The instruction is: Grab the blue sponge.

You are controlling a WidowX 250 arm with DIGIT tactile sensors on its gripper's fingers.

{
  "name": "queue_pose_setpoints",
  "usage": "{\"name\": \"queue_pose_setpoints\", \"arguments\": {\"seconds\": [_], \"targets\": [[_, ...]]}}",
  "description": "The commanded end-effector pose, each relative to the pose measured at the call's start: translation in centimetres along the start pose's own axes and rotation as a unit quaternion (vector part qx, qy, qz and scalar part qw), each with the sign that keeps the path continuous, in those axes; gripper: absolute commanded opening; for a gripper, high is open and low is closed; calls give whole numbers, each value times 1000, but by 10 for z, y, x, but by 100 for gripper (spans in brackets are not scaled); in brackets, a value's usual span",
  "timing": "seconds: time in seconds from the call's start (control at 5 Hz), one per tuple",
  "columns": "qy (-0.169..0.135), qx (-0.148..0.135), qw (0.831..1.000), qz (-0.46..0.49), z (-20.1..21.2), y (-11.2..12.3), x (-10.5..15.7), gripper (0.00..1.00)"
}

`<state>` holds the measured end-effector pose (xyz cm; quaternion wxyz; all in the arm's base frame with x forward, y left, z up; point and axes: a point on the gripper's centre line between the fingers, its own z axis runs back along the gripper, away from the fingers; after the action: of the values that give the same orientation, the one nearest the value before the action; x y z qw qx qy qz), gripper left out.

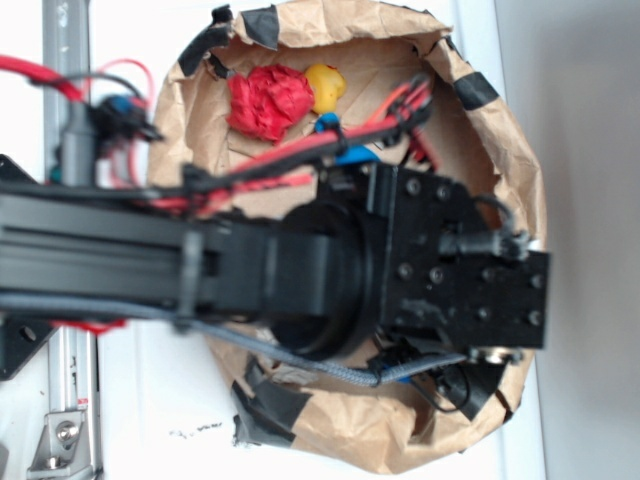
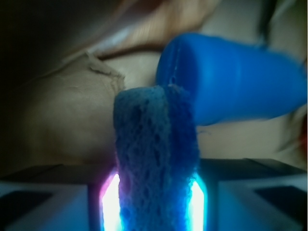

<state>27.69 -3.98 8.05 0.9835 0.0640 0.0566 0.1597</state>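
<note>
In the wrist view the blue sponge (image 2: 156, 159) stands on edge between my two lit finger pads, porous and folded at its top. My gripper (image 2: 155, 202) is shut on it, one pad pressing each side. Just behind the sponge's top right lies a brighter smooth blue bottle (image 2: 231, 79), touching or nearly touching it. In the exterior view the black arm and wrist block (image 1: 440, 260) cover the middle of the brown paper bowl (image 1: 500, 130); the sponge and my fingers are hidden beneath them there.
A red crumpled wad (image 1: 268, 102) and a yellow object (image 1: 325, 87) lie at the far side of the paper bowl. Red and black cables (image 1: 300, 155) run across it. The bowl's taped rim (image 1: 262, 405) rings the arm. Crumpled brown paper (image 2: 67, 110) sits left of the sponge.
</note>
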Motion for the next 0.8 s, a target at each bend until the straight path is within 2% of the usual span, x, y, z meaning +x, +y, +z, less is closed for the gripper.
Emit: {"name": "queue_pose_setpoints", "arguments": {"seconds": [0.0,0.2,0.4,0.6], "targets": [[-164,27,962,-219,94,27,-12,0],[-197,-21,933,-301,99,39,-19,0],[-177,-76,927,-321,94,43,-12,0],[-151,-67,937,-308,86,38,-4,0]]}}
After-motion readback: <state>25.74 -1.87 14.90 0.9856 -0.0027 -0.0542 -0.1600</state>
